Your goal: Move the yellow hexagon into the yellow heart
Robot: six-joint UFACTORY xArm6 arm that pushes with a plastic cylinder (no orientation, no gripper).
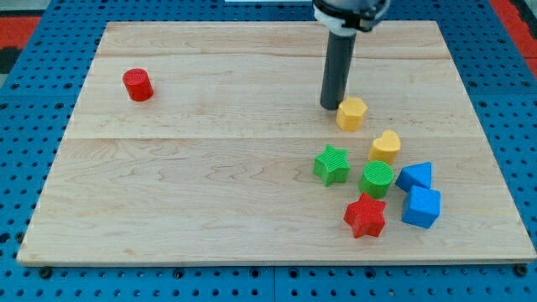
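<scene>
1. Surface: pale wooden board (210, 193) of joined planks, resting on a blue perforated base (33, 50); most blocks are gathered toward the board's right edge and bottom right corner
2. Tool: my tip (329, 106), the lower end of a straight dark rod; no pincer is fitted, so nothing can be released, clenched or grasped. It stands just beside the upper left face of the task's block, touching or very nearly so
3. Task's thing: yellow plastic hexagon block (351, 113), right of the board's middle and nearer the top edge than the cluster is
4. Target: yellow plastic heart block (385, 146), near the hexagon on the side toward the bottom right corner, a small gap between them
5. Bystanders: green plastic star block (332, 164); green ribbed plastic cylinder block (377, 179), just beside the heart on the bottom side; red plastic star block (365, 217); two blue plastic angular blocks (415, 177) (420, 207), shapes unclear; red plastic cylinder block (138, 85), alone near the top left corner
6. Risk, judged: an off-centre push may spin the hexagon off my tip and past the heart toward the right edge
7. Risk, judged: an overlong push would drive the heart into the green cylinder and the blue blocks, scattering the cluster
8. Risk, judged: a line aimed too far toward the bottom edge would bring the hexagon against the green star instead
</scene>
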